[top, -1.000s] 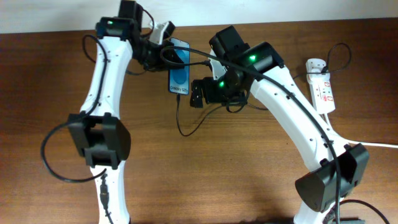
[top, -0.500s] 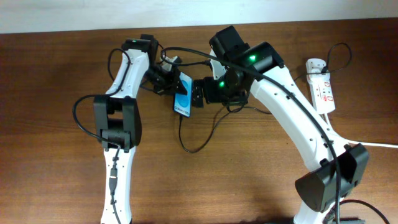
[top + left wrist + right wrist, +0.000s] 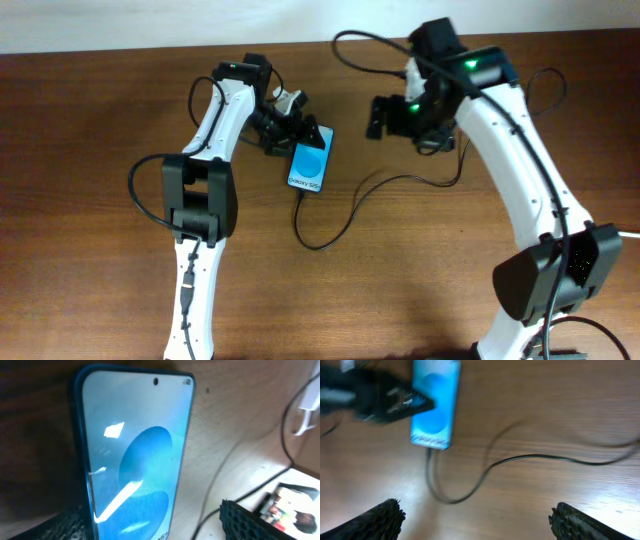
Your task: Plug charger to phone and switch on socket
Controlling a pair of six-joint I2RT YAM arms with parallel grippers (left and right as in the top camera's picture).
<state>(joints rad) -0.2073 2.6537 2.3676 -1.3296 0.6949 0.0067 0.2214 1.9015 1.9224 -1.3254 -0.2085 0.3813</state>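
The phone point(image 3: 308, 165) lies face up on the wooden table, its blue screen lit. The charger cable point(image 3: 345, 215) runs from the phone's near end, where its plug tip point(image 3: 300, 193) sits, loops on the table and goes off right. My left gripper point(image 3: 287, 133) is open at the phone's far end. In the left wrist view the phone point(image 3: 135, 460) fills the space between the fingers point(image 3: 247, 520), with a gap on its right. My right gripper point(image 3: 385, 115) is open and empty to the right of the phone, over the cable point(image 3: 535, 457). The socket is hidden under my right arm.
My right arm's white links point(image 3: 520, 150) cross the right side of the table. My left arm point(image 3: 195, 200) stretches along the left side from the front edge. A black cable loop point(image 3: 545, 85) lies at the back right, and the table's back edge meets a pale wall.
My left gripper has opened and let go of the phone, which now lies a little further right. My right gripper has drawn back and to the right, away from the phone.
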